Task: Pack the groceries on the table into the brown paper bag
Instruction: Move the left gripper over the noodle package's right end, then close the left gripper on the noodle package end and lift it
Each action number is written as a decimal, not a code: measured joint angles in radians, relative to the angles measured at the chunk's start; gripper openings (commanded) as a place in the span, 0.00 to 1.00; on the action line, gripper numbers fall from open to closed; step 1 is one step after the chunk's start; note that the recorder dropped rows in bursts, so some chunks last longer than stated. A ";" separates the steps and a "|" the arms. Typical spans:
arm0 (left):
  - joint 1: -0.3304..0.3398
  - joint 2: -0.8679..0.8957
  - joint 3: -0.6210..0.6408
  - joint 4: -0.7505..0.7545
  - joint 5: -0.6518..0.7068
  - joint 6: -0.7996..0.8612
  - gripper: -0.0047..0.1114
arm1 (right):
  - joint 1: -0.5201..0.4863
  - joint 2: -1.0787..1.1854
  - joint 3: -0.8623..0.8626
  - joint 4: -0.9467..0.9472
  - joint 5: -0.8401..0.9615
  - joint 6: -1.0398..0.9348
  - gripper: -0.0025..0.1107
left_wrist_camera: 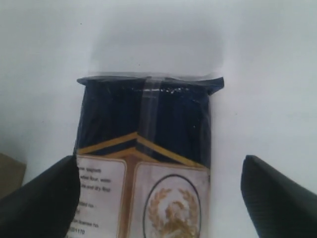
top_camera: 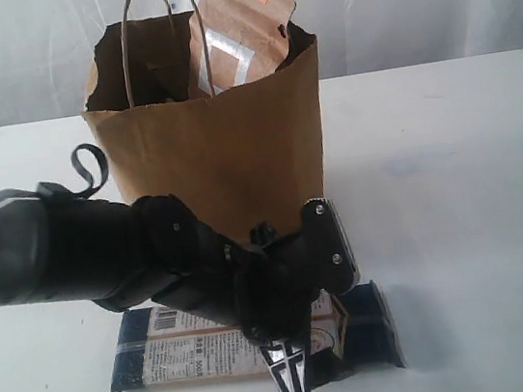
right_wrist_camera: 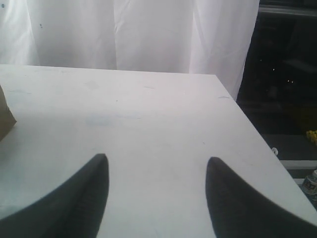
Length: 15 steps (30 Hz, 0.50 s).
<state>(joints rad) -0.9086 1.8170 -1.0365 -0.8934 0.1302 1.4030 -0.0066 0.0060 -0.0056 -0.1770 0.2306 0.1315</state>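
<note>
Exterior view: brown paper bag (top_camera: 226, 152) upright at upper centre of the worktop (top_camera: 451, 159), orange-labelled pouch (top_camera: 239, 24) protruding from its mouth; bag interior hidden. Noodle pack (top_camera: 191, 354) lies flat at lower centre, partly masked by the left arm (top_camera: 74, 251). Left wrist view alone shows left fingers (left_wrist_camera: 39, 203) spread apart astride the pack. Right fingers (right_wrist_camera: 74, 198), seen only in their wrist view, stand apart over the worktop.

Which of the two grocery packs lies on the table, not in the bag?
The long dark-blue noodle pack, lying flat on the table in front of the brown paper bag. The brown orange-labelled pouch stands inside the bag, poking out its top.
</note>
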 measured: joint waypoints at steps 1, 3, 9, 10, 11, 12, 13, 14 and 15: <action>-0.002 0.014 -0.008 0.000 -0.007 0.002 0.80 | 0.000 0.000 0.000 0.000 0.000 0.000 0.50; -0.005 0.042 -0.026 0.000 -0.015 0.005 0.80 | 0.000 0.000 0.000 0.000 0.000 0.000 0.50; -0.005 0.101 -0.071 0.000 -0.023 0.007 0.80 | 0.000 0.000 0.000 0.000 0.000 0.000 0.50; -0.005 0.109 -0.077 0.000 -0.025 0.007 0.80 | 0.000 0.000 0.000 0.000 0.000 0.000 0.50; -0.005 0.114 -0.081 0.000 -0.025 0.007 0.80 | 0.000 0.000 0.000 0.000 0.000 0.000 0.50; -0.005 0.119 -0.086 0.000 -0.026 0.007 0.80 | 0.000 0.000 0.000 0.000 0.000 0.000 0.50; -0.005 0.123 -0.093 0.000 -0.026 0.007 0.80 | 0.000 0.000 0.000 0.000 0.000 0.000 0.50; -0.005 0.128 -0.098 0.000 -0.026 0.005 0.80 | 0.000 0.000 0.000 0.000 0.000 0.000 0.50; -0.005 0.133 -0.105 0.000 -0.026 0.005 0.80 | 0.000 0.000 0.000 0.000 0.000 0.000 0.50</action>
<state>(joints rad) -0.9133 1.9499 -1.1414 -0.8934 0.1047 1.4080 -0.0066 0.0060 -0.0056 -0.1770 0.2306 0.1315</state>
